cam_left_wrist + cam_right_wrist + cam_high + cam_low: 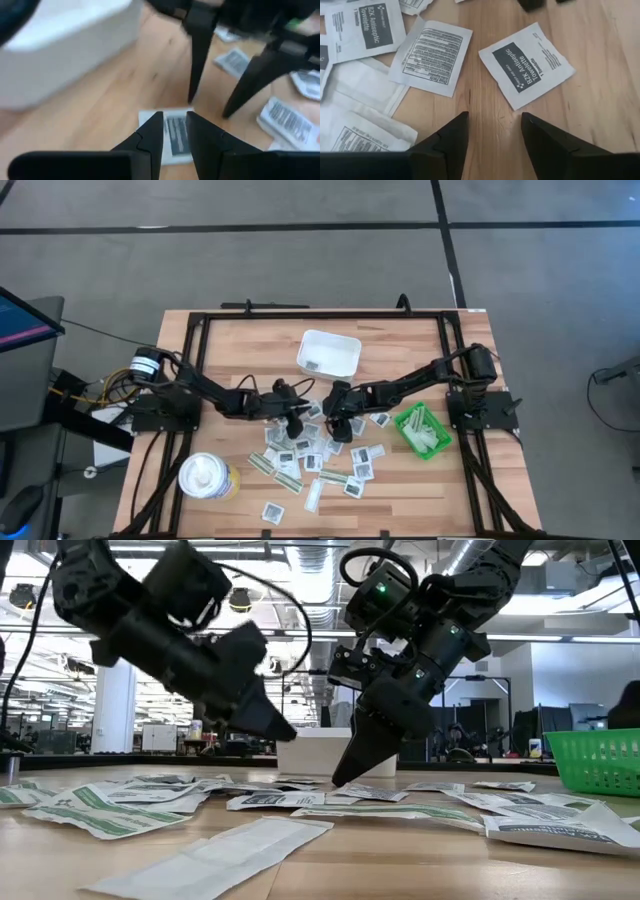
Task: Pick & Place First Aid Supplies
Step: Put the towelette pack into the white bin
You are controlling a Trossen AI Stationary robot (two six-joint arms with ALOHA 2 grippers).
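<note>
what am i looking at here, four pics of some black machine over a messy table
These are two dark robot arms at a wooden table, each ending in a two-finger gripper. One camera looks straight down, one sits at table height, and one rides on each wrist. Small flat white first aid packets lie scattered, with a white rectangular tray, a green bin and a white-lidded round tub. The left gripper is empty above a square white packet. The right gripper is open above bare wood, holding nothing.
</note>
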